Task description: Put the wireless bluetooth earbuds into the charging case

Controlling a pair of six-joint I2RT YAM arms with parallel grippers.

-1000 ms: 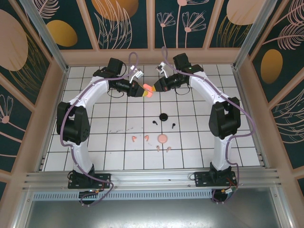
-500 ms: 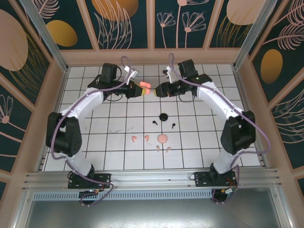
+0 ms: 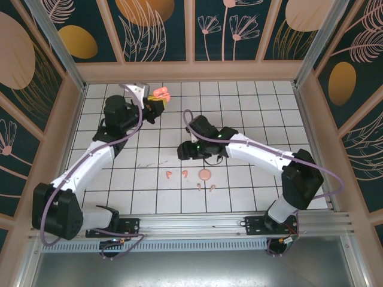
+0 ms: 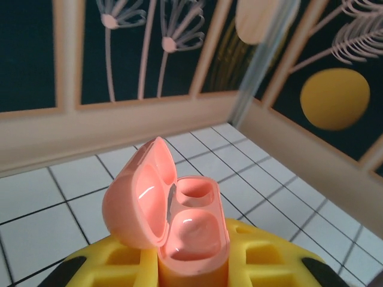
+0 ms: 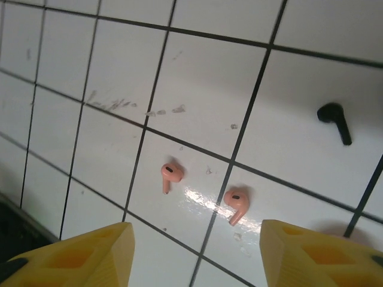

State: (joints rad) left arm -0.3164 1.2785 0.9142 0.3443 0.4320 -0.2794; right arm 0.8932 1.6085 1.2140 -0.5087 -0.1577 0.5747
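White tiled worktop (image 3: 251, 101) is stretching between dark floral wall panels (image 3: 54, 36). At the upper left of the overhead view the left arm (image 3: 90, 161) is reaching toward the far tiles. Its jaws are clamping the pink charging case (image 4: 191, 230) by the base, with the lid (image 4: 140, 200) hinged back and both wells facing up, empty.

Near the centre of that view the right arm (image 3: 257, 149) is bending low over the tiles. Its jaws are standing apart with nothing between them. In the right wrist view they are hovering above the left pink earbud (image 5: 170, 175) and the right pink earbud (image 5: 236, 203), which are lying apart near a grout line. A black earbud (image 5: 335, 119) is sitting at the upper right of that frame. A round pink case (image 3: 204, 174) is resting just right of the pair in the overhead view, with further pink earbuds (image 3: 212, 188) below it.

The step in hand appears to be picking up one pink earbud. It would go best by centring the jaws over a single bud, well clear of its neighbour. They should be turned to close across the rounded head rather than the thin stem, lowered almost to the tile and closed gently, since so small and smooth a piece may skitter away. Meanwhile the left arm should be holding the case level, wells upward.
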